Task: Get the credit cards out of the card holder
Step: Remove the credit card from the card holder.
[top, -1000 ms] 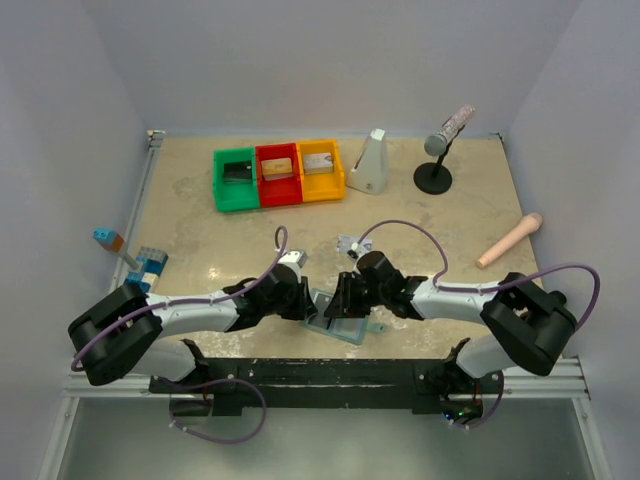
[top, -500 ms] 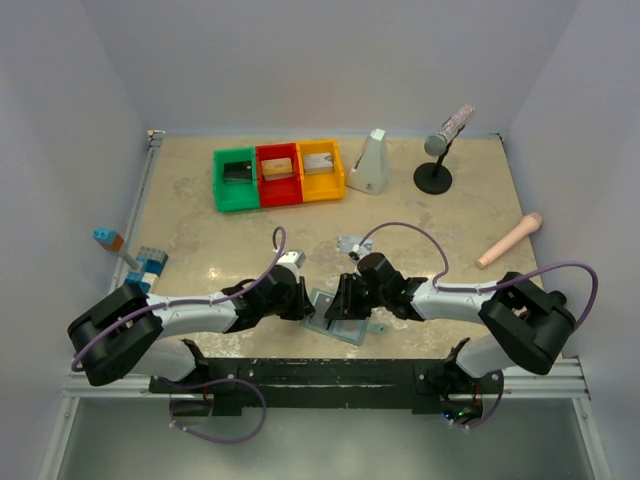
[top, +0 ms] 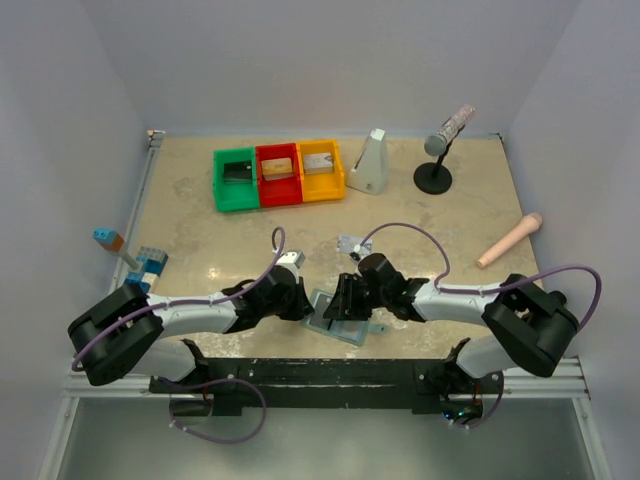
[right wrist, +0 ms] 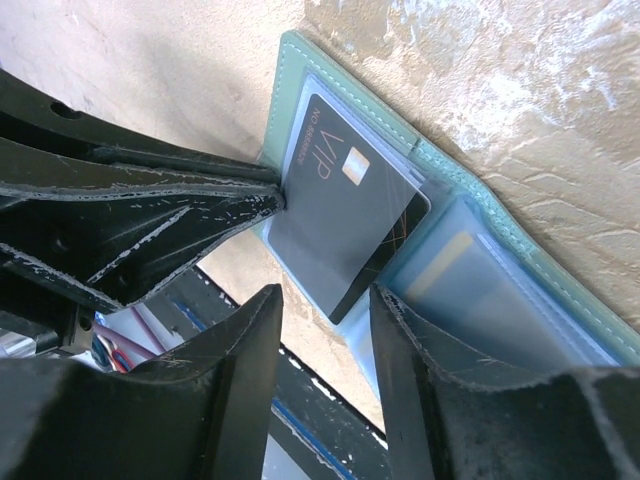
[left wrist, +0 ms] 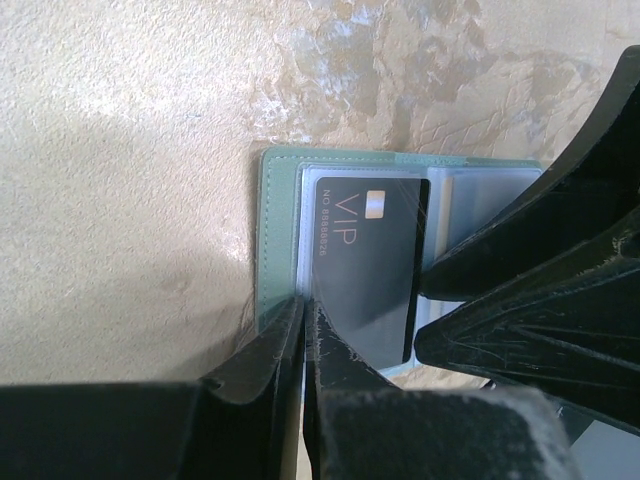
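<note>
On my left wrist feed the left pincer (left wrist: 303, 312) is clenched, its two fingers pressed almost together on the near edge of the card holder (left wrist: 272, 225), which lies open and flat on the table (top: 200, 240) close to the near edge, between the two arms. On the right wrist feed the right pincer (right wrist: 327, 298) is released: its fingers stand apart with the lower corner of the black card (left wrist: 365, 265) showing in the gap, and I see no contact with either finger. That black card sits in the card holder's left-hand clear pocket with one end sticking out past the pocket's rim. I can read "VIP" in pale letters on it beside a small metallic chip, and along one edge "NO" and a row of digits, mostly eights, too small for me to be sure of the last ones. In the next pocket over, a narrow tan strip (right wrist: 448, 266) shows through the plastic. Further out, at the back of the table, I have a green bin (top: 236, 180), a red bin (top: 278, 174) and a yellow bin (top: 320, 170) touching in a row, a microphone on a stand (top: 445, 135) to their right, and blue toy bricks (top: 148, 265) at the left edge.
</note>
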Tool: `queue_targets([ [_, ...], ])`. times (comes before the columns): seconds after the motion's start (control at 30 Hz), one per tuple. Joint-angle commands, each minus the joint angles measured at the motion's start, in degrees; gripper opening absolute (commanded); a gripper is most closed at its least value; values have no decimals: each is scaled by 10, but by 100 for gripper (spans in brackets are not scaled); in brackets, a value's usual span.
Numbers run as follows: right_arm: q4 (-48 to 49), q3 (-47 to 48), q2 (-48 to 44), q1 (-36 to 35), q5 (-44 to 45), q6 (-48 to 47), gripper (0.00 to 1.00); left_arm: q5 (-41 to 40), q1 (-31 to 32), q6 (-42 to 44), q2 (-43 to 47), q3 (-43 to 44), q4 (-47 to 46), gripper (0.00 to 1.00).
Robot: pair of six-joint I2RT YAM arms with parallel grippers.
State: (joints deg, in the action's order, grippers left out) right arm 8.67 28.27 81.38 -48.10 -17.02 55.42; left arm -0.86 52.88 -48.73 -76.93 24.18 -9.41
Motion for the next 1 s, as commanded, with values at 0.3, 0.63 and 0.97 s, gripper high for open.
queue_targets([
  [0.3,3,-18,-11,-2,25,0,47,0,1,0,-13,-18,30,0],
  [0.63,64,-37,-19,-2,22,2,42,6,1,-3,-19,-26,21,0],
  [0.97,94,-54,-47,-2,29,-3,44,6,1,-6,-24,-29,18,0],
])
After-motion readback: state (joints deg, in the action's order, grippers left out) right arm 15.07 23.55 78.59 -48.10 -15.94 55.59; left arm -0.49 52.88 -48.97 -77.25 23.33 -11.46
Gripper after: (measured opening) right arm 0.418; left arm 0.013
